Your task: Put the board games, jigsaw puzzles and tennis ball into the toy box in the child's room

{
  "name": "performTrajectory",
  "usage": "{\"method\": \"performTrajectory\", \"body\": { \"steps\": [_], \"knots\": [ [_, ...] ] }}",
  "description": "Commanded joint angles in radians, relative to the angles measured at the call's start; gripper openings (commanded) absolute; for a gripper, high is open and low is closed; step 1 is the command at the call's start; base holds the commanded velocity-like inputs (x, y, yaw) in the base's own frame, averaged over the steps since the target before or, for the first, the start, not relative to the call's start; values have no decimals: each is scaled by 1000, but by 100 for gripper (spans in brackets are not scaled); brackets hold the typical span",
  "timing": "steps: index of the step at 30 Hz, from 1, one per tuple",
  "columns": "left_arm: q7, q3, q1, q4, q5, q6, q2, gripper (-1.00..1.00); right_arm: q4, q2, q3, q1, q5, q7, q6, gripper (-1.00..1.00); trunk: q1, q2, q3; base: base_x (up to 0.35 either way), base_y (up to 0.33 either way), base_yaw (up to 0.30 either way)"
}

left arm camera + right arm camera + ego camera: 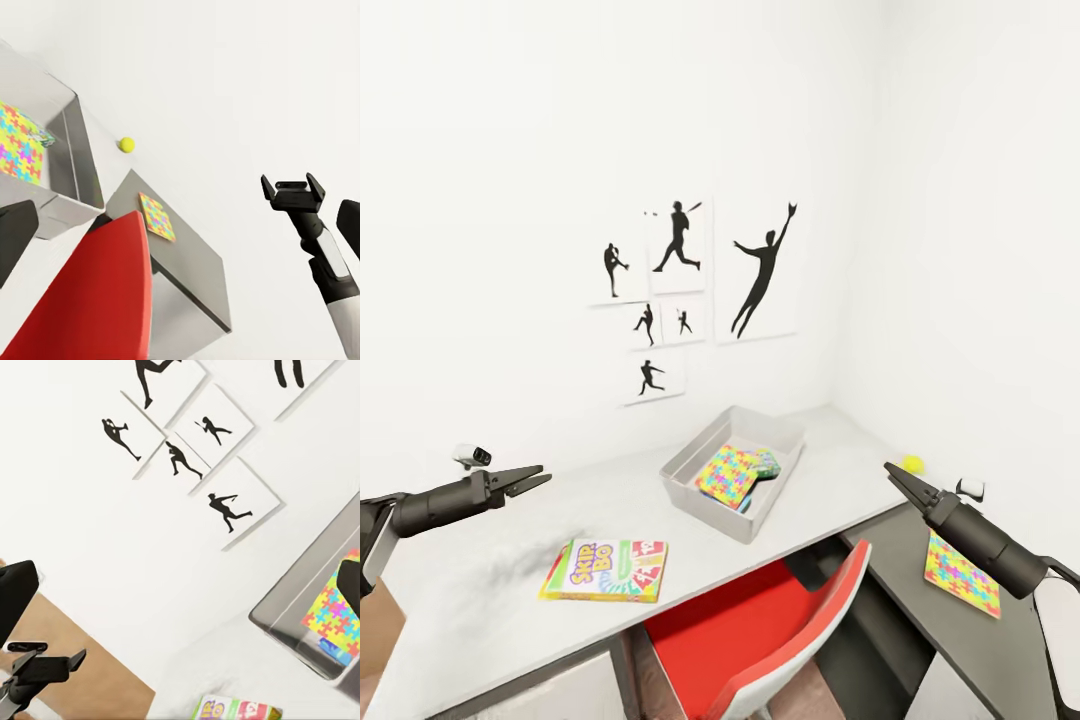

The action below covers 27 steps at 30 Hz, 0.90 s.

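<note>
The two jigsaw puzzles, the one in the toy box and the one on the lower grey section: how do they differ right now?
The puzzle in the toy box lies tilted inside the toy box, resting on other items; the puzzle on the lower grey section lies flat and alone, outside it. The first is already stowed, the second not yet. Both share the same multicoloured jigsaw print.

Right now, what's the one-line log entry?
left gripper: open, empty | right gripper: open, empty | toy box: holds puzzle | SKIP-BO box: on table | tennis ball, second puzzle: still out
</note>
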Motion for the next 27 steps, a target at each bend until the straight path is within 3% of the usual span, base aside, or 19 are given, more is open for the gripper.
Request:
{"method": "performTrajectory", "body": {
  "steps": [1, 27],
  "knots": [
    [-4, 0, 0, 1, -1, 11, 0, 100, 0, 0, -1, 0, -1, 2, 5, 100, 0, -1, 0, -117, 68, 199],
    [-4, 0, 0, 1, -1, 11, 0, 100, 0, 1, 3, 0, -1, -2, 5, 100, 0, -1, 23, -13, 26, 236]
  ]
}}
